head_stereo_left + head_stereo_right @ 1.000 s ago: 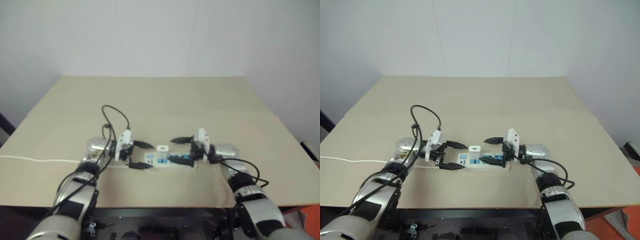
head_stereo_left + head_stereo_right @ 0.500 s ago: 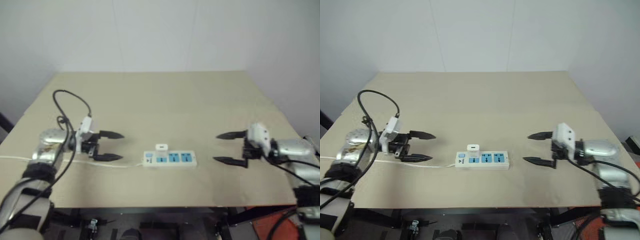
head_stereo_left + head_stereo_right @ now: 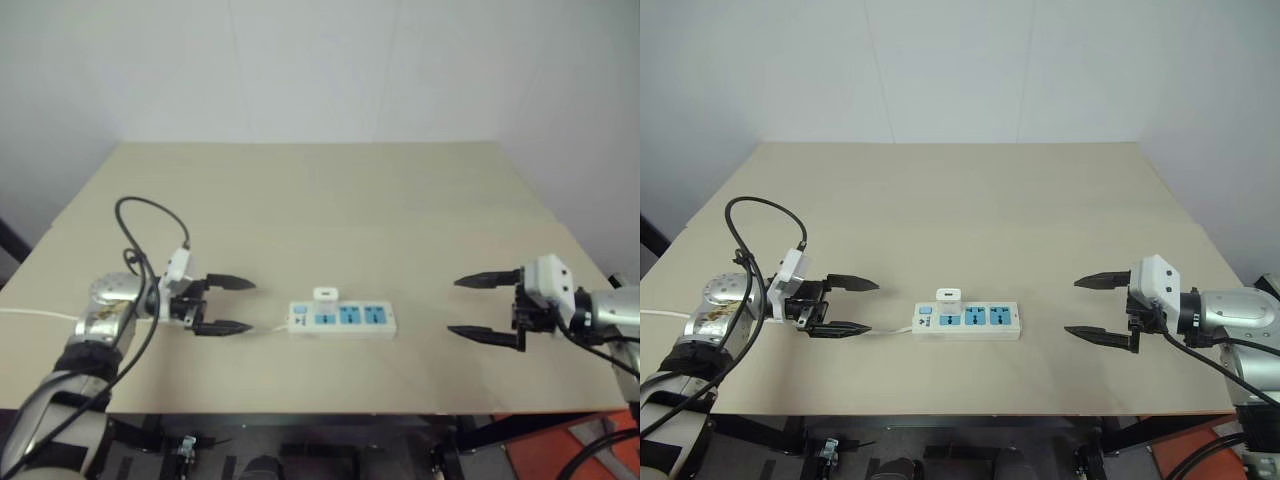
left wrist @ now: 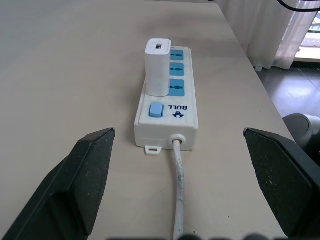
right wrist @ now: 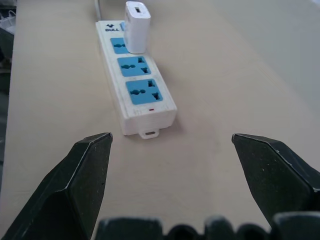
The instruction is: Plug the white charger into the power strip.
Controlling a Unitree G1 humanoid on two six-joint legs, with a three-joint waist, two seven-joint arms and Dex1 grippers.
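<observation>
White charger (image 3: pixel 948 297) stands upright in power strip (image 3: pixel 967 321), seated in blue socket nearest switch end; two other blue sockets bare. Strip lies flat near front edge of beige worktop (image 3: pixel 960 200), between my hands, thin white cord (image 4: pixel 178 200) running from switch end toward my left. My left fingers (image 3: pixel 846 306) spread wide, hold nothing, just beside cord end of strip. My right fingers (image 3: pixel 1098 307) spread wide, hold nothing, well apart from strip's far end.
</observation>
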